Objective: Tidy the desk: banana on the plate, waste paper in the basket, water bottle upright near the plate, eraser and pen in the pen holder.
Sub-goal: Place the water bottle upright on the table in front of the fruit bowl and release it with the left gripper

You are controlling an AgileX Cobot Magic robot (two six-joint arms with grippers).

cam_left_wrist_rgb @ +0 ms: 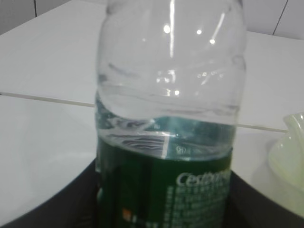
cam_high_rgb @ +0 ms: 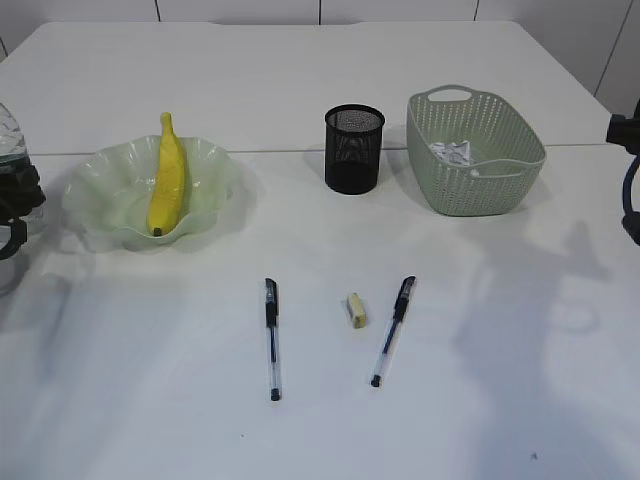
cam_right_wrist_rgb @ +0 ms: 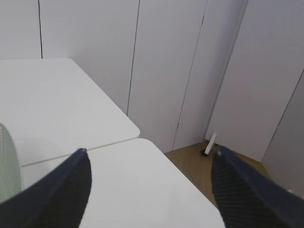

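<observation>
water bottle (cam_left_wrist_rgb: 168, 123) stands upright between left pincer (cam_high_rgb: 12, 215) jaws, beside plate (cam_high_rgb: 95, 185).

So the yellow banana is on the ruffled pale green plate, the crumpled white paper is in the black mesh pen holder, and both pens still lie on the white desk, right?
Not quite. The exterior view shows the crumpled white paper in the sage-green woven-look plastic basket, not the black mesh pen holder. The rest holds: yellow banana on the ruffled pale green plate, both pens on the white desk.
</observation>
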